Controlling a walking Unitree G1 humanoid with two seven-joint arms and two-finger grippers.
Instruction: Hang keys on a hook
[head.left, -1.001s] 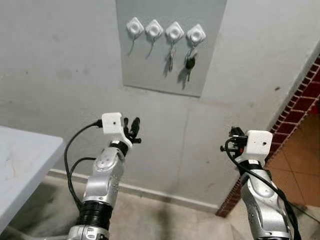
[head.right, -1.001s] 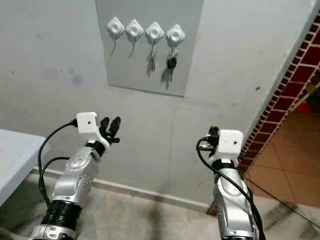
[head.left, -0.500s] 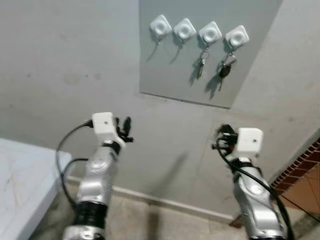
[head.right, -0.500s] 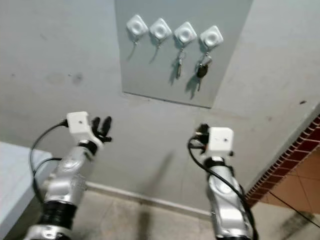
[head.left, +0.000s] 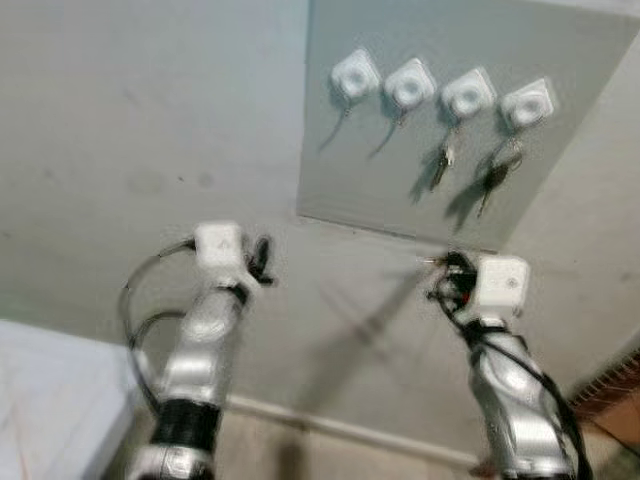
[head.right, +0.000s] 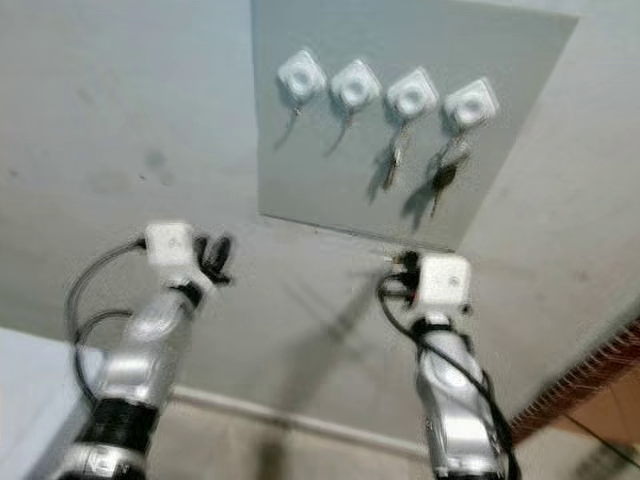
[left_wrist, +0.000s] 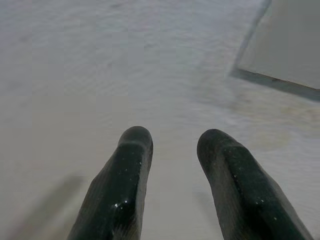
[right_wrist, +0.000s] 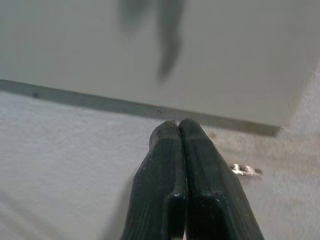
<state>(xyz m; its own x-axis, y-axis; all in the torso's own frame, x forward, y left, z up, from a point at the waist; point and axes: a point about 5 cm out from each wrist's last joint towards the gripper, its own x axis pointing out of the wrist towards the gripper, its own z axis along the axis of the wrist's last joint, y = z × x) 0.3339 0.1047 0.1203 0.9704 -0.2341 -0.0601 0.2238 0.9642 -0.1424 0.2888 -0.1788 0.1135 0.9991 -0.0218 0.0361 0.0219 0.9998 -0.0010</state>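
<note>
The right gripper (right_wrist: 178, 131) is pointing at the wall just below the lower edge of the grey panel (head.right: 330, 190), its two black fingers (right_wrist: 162, 180) pressing tightly together, with a small metallic piece (right_wrist: 245, 170), possibly a key ring, poking out beside them; what it belongs to cannot be told. In the head views the right gripper (head.left: 447, 275) is sitting under the panel's lower right corner, its white wrist camera (head.left: 503, 284) facing outward. The left gripper (left_wrist: 172, 142) is hovering before the bare wall (head.left: 150, 150) with its fingers (left_wrist: 122, 185) standing apart and nothing between them; in the head view the left gripper (head.left: 260, 258) is lying to the left of the panel. Four white hooks (head.right: 302, 76) are lining the panel's top in a row: the two on the left are hanging bare, while the third is carrying a silver key (head.right: 392, 166) and the fourth a set of keys (head.right: 441, 178) with a dark fob. A white table edge (head.left: 50, 400) is showing at lower left.
</note>
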